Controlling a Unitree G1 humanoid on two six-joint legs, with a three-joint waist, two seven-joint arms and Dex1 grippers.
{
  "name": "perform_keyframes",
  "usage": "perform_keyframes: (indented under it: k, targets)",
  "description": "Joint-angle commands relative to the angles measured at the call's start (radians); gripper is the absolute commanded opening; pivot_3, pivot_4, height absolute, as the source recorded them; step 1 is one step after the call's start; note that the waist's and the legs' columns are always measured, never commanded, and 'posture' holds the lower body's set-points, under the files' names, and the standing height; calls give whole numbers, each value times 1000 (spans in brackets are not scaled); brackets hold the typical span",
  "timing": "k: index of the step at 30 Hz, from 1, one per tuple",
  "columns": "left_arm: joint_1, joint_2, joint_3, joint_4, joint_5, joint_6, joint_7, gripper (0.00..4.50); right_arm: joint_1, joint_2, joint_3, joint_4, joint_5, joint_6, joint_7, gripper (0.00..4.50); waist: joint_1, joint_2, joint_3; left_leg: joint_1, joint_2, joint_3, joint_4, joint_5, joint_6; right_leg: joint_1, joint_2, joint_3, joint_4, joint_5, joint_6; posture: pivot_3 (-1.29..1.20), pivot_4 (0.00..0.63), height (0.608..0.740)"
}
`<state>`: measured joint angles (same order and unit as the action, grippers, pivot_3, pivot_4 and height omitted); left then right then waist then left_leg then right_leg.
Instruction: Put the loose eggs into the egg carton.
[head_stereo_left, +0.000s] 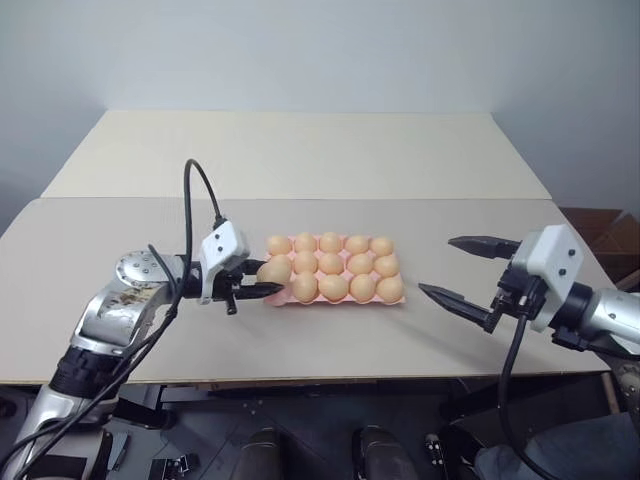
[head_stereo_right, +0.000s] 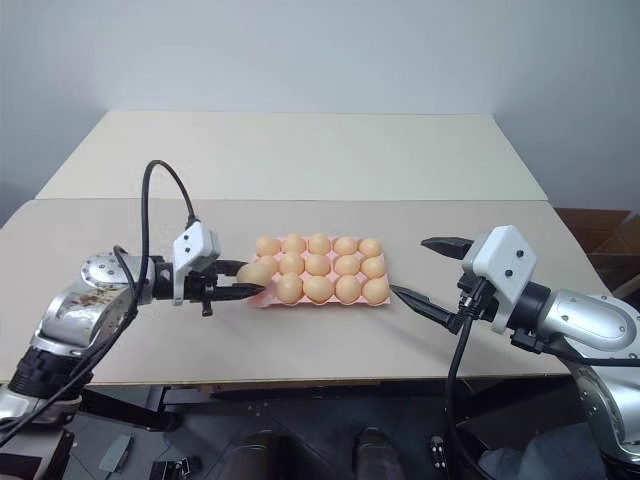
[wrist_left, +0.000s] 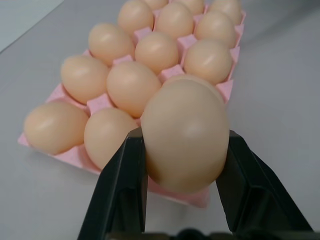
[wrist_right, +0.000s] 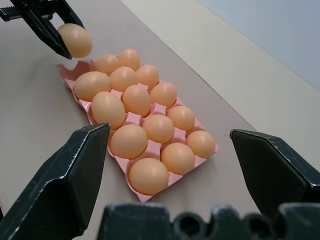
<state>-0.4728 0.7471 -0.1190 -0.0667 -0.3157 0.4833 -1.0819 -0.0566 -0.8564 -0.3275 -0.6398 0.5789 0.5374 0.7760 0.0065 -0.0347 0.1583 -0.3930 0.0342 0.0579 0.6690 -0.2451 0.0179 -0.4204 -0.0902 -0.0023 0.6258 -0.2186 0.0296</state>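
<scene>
Your left claw (head_stereo_left: 262, 290) is pinching an egg (head_stereo_left: 273, 270) between its two black fingers (wrist_left: 121, 192), one on each side of the shell. It holds the egg clear of the surface (head_stereo_left: 300, 160), just at the near-left corner of the carton (head_stereo_left: 345, 301).

The carton lies straight ahead of that claw, pink, with three rows of five cups. Fourteen eggs sit in it. From the left wrist view, the corner cup right under and ahead of the held egg looks like the one still empty, though the egg itself hides most of it. That would explain why you are carrying it in from this side: it is the shortest way to the last free cup.

Your right claw (head_stereo_right: 429, 274) is spread wide and holds nothing. It hangs above the surface, near the carton's far end from your left claw, pointing back toward the carton, and keeps out of the way.

I see no other loose egg on the surface, so this looks like the last one. Lower it gently; the neighbouring eggs crowd the cup closely.
</scene>
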Motion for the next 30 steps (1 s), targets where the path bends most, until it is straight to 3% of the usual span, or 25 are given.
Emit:
perform_keyframes:
  k: [1,7,10,15,23,27,30]
  targets:
    - [-22,12,7,-23,-11,-12,-34,2492,-5,-7,-34,-35,19,8,-14,4500,2,0,0,0,0,0,0,0,0,0,0,0,0,0,0,0,150,740]
    - [-3,19,51,-52,-39,-17,-54,4472,-13,-11,-27,-23,21,3,-15,4500,4,0,0,0,0,0,0,0,0,0,0,0,0,0,0,0,150,740]
    - [13,52,117,-67,-59,-7,-44,4472,-19,-11,-21,-19,21,-1,-13,4500,3,0,0,0,0,0,0,0,0,0,0,0,0,0,0,0,150,740]
    - [102,144,326,-74,-128,-13,-56,4472,-31,-15,-6,9,18,-17,13,4500,-12,0,0,0,1,0,0,0,0,-1,0,0,0,0,0,0,150,740]
    - [429,230,702,-82,-169,-67,-123,4472,-81,-22,41,140,-8,-76,119,4500,-19,0,0,1,2,1,0,0,0,-1,0,0,0,0,0,0,150,740]
    - [569,220,797,-112,-208,-70,-173,4472,-89,-19,67,202,-34,-97,150,4500,-15,0,0,2,2,2,-1,0,0,-1,-1,0,0,-1,-1,0,150,740]
    - [592,194,799,-151,-232,-65,-138,4472,-107,-10,87,217,-44,-101,147,4500,-2,0,0,2,2,2,-1,0,0,-1,-1,0,0,-1,-1,0,150,740]
